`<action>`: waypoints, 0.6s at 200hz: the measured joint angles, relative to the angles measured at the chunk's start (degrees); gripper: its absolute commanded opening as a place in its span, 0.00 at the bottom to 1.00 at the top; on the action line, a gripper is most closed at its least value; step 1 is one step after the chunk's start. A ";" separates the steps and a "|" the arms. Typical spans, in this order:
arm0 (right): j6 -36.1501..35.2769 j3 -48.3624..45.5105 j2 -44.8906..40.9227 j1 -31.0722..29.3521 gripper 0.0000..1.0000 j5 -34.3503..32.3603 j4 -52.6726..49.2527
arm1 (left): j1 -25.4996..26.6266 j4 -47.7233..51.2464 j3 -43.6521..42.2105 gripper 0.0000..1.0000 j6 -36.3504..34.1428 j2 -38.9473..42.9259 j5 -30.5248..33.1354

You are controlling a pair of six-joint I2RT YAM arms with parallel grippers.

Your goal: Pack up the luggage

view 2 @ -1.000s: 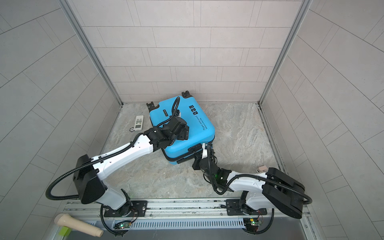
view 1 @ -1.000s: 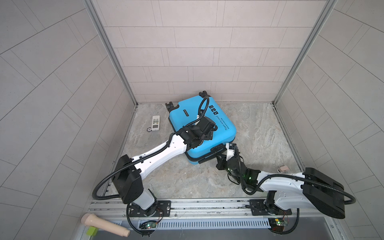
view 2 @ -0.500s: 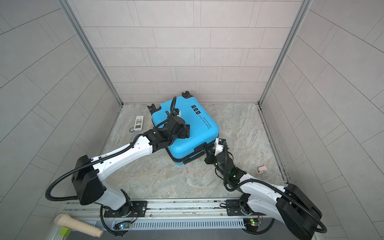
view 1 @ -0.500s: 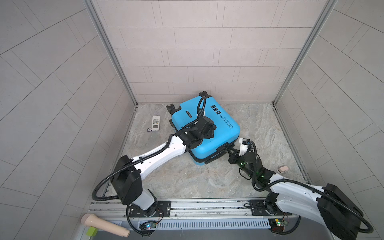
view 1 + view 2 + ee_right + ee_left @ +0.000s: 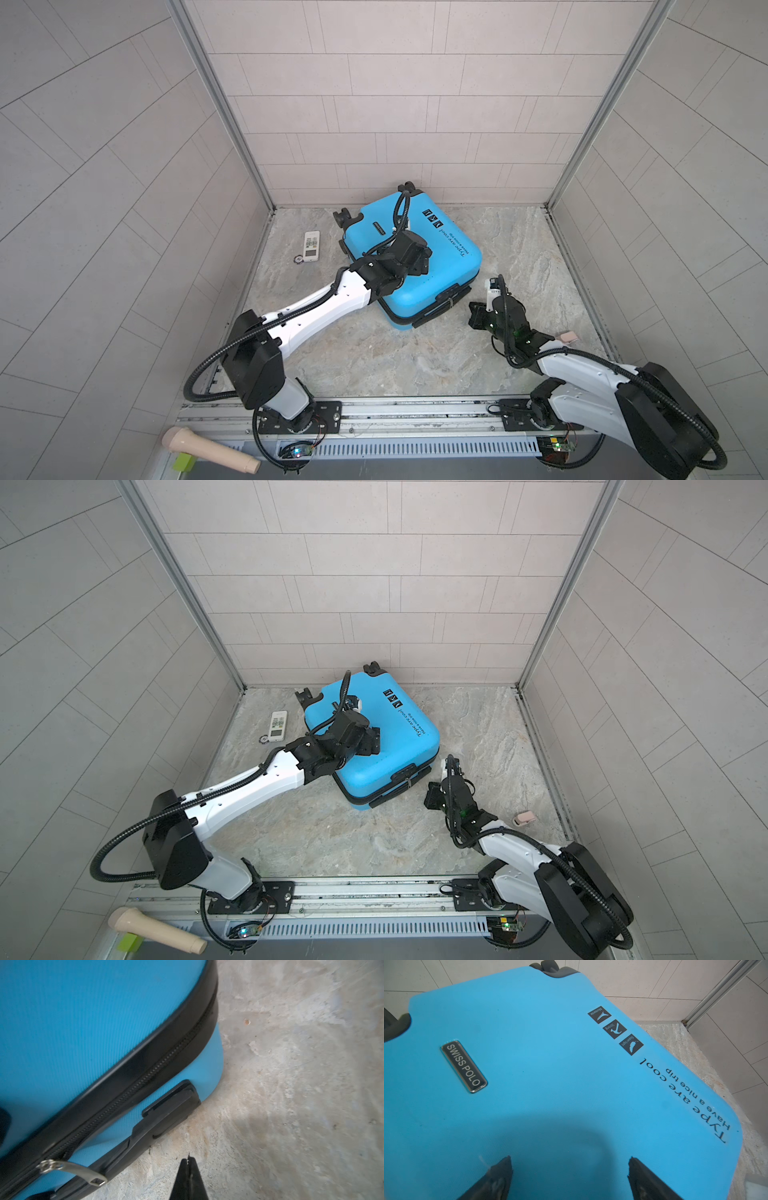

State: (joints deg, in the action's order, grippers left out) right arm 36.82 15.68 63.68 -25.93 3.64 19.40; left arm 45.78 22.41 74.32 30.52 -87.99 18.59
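Note:
The luggage (image 5: pixel 451 266) (image 5: pixel 405 750), a bright-blue hard-shell suitcase, lies flat and closed on the stone floor near the back wall, its black wheels toward the wall. My left gripper (image 5: pixel 420 262) (image 5: pixel 374 742) rests over its top shell, open; in the left wrist view the gripper (image 5: pixel 570 1160) has only blue shell (image 5: pixel 539 1064) between its fingers. My right gripper (image 5: pixel 478 316) (image 5: pixel 432 798) is shut and empty above the floor, just off the suitcase's front right corner. The right wrist view shows the gripper (image 5: pixel 188 1160) apart from the black zipper band (image 5: pixel 158 1059), its metal pull (image 5: pixel 72 1169) and a black side handle (image 5: pixel 166 1109).
A white remote (image 5: pixel 311 246) (image 5: pixel 277 726) with a small ring (image 5: pixel 297 259) lies left of the suitcase. A small pinkish object (image 5: pixel 567 336) (image 5: pixel 524 817) sits by the right wall. Tiled walls close three sides. A beige handle (image 5: pixel 208 451) lies outside the front rail.
My right gripper has drawn back to the right, away from the suitcase's front edge. The suitcase has turned slightly and shifted toward the right. The left gripper stays over the shell.

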 measured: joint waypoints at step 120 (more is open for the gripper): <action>-1.49 16.35 -9.16 16.20 1.00 10.54 -14.27 | -12.09 11.72 -28.92 0.97 17.68 41.51 -0.55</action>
State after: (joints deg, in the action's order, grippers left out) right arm 35.33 32.03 54.52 -9.74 14.17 5.13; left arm 33.69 34.13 45.41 48.21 -46.48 18.04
